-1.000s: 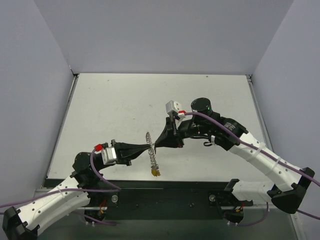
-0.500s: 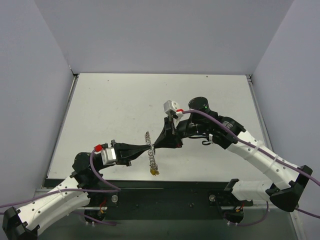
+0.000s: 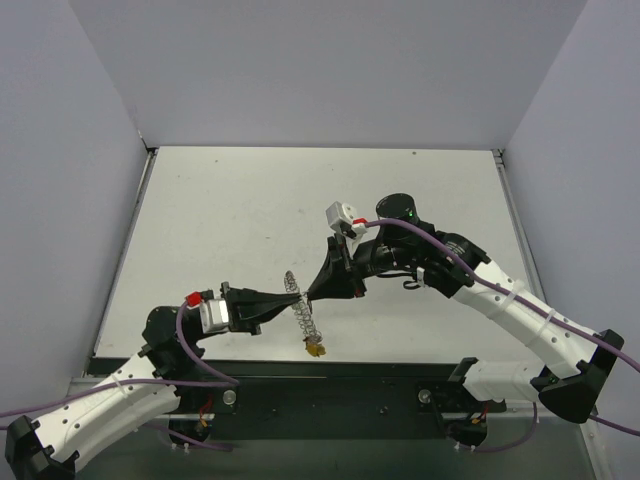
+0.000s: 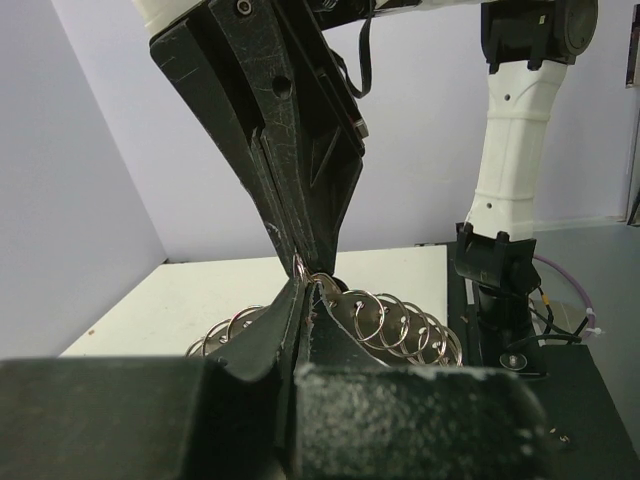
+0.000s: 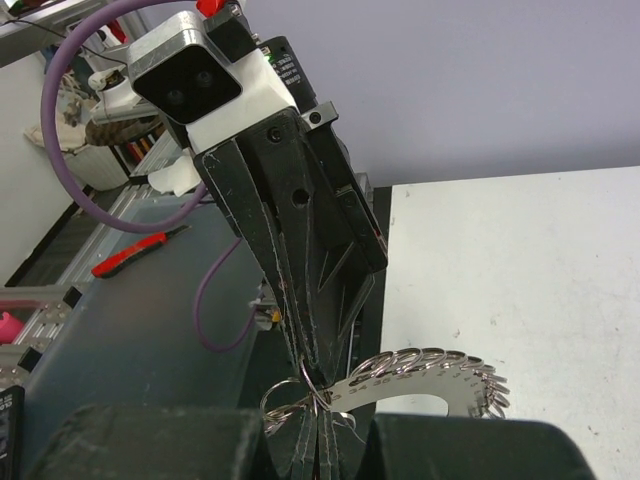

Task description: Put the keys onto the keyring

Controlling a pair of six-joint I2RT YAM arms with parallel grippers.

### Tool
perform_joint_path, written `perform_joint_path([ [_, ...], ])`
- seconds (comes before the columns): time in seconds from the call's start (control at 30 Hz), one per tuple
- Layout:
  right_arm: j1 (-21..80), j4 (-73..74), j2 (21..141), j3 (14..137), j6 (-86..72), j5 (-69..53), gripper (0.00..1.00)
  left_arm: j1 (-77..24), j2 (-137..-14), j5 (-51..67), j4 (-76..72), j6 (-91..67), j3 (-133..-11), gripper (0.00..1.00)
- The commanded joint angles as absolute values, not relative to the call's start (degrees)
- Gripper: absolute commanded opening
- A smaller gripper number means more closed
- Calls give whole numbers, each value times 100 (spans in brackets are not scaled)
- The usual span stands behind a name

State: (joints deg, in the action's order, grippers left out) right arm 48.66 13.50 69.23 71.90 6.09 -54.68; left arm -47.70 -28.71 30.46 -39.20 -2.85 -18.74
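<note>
The keyring (image 3: 302, 308), a silvery coil of small rings on a curved numbered plate, hangs over the table's near middle. My left gripper (image 3: 298, 297) and right gripper (image 3: 310, 294) meet tip to tip on it, both shut on the keyring. A yellow key (image 3: 315, 348) dangles from its lower end. In the left wrist view my left gripper (image 4: 300, 283) pinches the keyring (image 4: 400, 320), with the right gripper's fingers (image 4: 300, 180) coming down from above. In the right wrist view my right gripper (image 5: 318, 395) clamps the keyring (image 5: 440, 365) near its middle. Other keys are out of view.
The white table (image 3: 250, 210) is walled on the left, back and right. A black rail (image 3: 330, 385) runs along its near edge. A red-handled tool (image 5: 140, 250) lies on the dark bench beyond the left arm. The right arm's base (image 4: 500, 270) stands at the table's edge.
Both grippers, still shut on the keyring, have drifted slightly left. The keyring has tilted a little and the yellow key hangs a touch lower.
</note>
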Motion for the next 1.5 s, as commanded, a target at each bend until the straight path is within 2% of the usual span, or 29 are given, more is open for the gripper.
perform_joint_path([
  [0.0,4711,1292,6987,7339,730,-5493,0,-4852,-2672,3322,-4869,-431,-2118,0],
  [1.03,4711,1468,7146,7471,782,-5915,0,-4852,-2619,3621,-5247,-809,-2153,0],
  [1.47,4764,1810,7233,7690,282,-5256,0,-4843,-2593,3735,-4869,-633,-2294,0],
])
